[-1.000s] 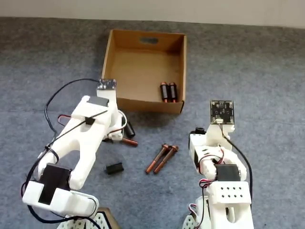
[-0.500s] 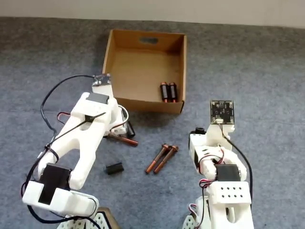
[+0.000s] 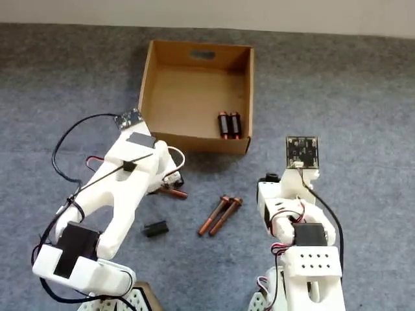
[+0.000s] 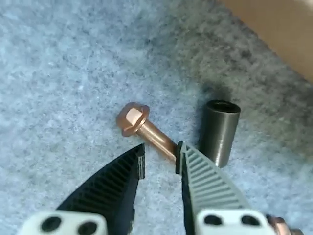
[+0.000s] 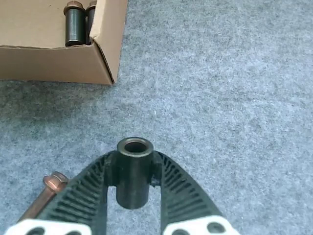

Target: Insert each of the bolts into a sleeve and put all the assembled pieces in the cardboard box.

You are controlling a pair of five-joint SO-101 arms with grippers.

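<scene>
Hovering at bolt (image 4: 146, 131) end with left jaws parted, sleeve (image 4: 220, 131) just beside. Clamping second sleeve (image 5: 133, 174) between right jaws, near box (image 5: 49, 63).

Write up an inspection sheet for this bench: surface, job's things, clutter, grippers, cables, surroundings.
Surface: grey mat, flat.
Job's things: cardboard box holding two assembled pieces; two loose bolts side by side on the mat; third bolt beside a nearby sleeve; lying sleeve near the left arm.
Clutter: nothing seen.
Grippers: left gripper open, fingertips either side of the third bolt's shank; right gripper shut on a held sleeve.
Cables: black cable looping off the left arm; red and white wires on the right arm.
Surroundings: pale strip beyond the mat.
</scene>
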